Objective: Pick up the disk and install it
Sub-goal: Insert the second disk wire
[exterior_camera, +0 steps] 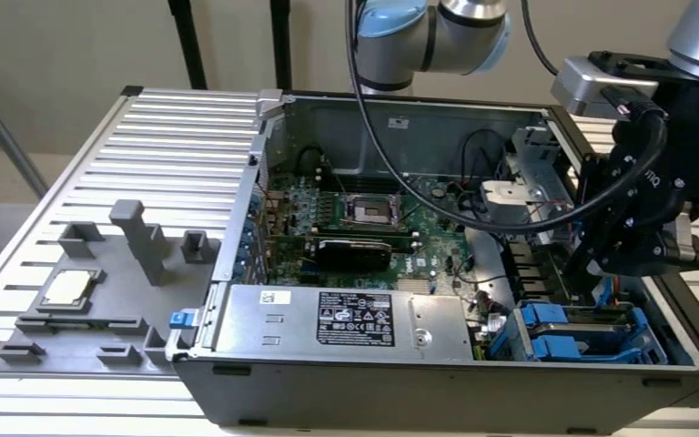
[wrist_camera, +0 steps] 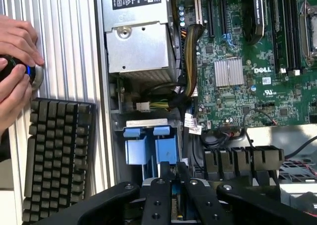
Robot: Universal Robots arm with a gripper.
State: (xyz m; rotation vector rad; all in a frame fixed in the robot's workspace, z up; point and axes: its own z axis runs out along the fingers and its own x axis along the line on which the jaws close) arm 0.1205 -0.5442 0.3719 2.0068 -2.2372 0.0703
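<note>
Wrist view: gripper over blue-railed disk, prob. seated in bay.

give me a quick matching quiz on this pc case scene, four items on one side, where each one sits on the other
Items:
1. CPU chip
2. power supply
3. keyboard
4. blue drive carriers

Places:
A. inside the case, front corner at the exterior view's right
B. in the grey fixture tray outside the case
C. on the ribbed table beside a person's hands
D. along the case's near wall, black label up

Pairs: 1-B, 2-D, 3-C, 4-A
</note>
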